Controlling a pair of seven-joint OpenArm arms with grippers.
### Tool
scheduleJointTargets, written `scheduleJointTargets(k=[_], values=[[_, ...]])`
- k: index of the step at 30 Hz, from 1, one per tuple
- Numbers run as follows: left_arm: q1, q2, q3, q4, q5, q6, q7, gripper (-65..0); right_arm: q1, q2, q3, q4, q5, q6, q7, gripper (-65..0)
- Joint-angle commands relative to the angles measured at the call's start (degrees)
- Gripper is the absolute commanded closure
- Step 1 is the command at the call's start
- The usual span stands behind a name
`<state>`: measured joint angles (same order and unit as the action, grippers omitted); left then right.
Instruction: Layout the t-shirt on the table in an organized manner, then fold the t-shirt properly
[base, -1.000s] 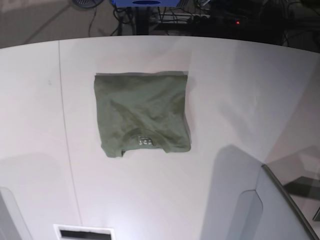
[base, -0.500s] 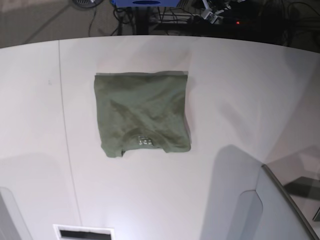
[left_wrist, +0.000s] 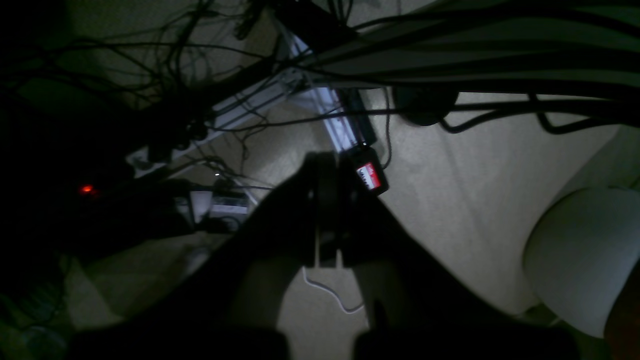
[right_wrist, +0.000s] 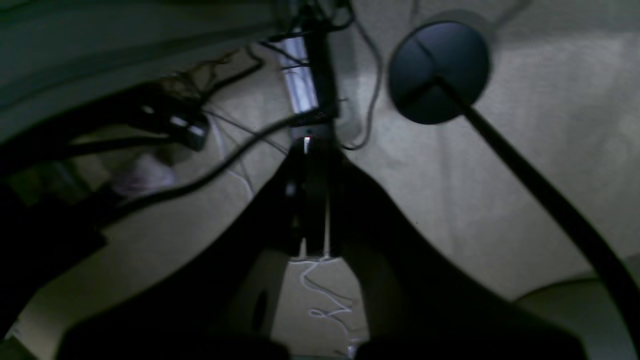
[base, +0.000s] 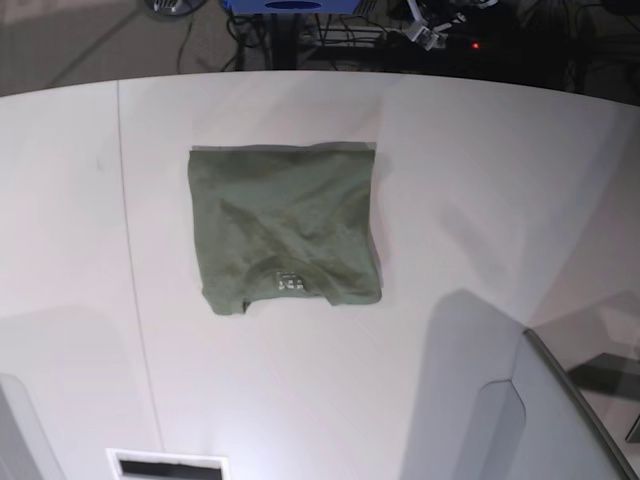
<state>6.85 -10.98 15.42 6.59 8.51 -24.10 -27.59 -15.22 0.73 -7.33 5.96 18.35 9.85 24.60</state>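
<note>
1. Around the left pincer: a dim tangle of cables above and to its left, a pale rail running up past the tips, a small box with a red-and-white label just beside the tips on the right, a tiny red light far off to the left, a rounded white shape well apart on the right.
2. Around the right pincer: a dark round disc on a long black stem up and to the right, a black cable crossing just left of the tips, a thin white cord on the beige floor below the tips.
3. No container anywhere in view.
4. Both pincers pressed fully closed, tips together, nothing held (neither one near the cloth).
5. T-shirt lying folded into a rough square near the middle of the table, well apart from both pincers; only the left pincer just showing at the top edge of the overhead view.
6. Cloth soft, olive green, lightly creased, collar and small label along the near edge; tabletop smooth, white, curved at the far edge, with a thin seam left of the shirt.
7. Grey-white angled panel at the near right corner.
</note>
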Motion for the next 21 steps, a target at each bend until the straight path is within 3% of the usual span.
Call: scheduleJointTargets(k=[1,21], values=[[0.3,-0.4,0.0,0.0,-0.1,-0.4,-0.5,0.0,-0.7,0.5,0.0,0.0,-0.1,-0.1,0.5,0.0],[0.8,0.8,0.0,-0.2,-0.1,-0.4,-0.5,0.0,0.1,0.9,-0.1,0.0,-0.2,-0.1,0.5,0.0]])
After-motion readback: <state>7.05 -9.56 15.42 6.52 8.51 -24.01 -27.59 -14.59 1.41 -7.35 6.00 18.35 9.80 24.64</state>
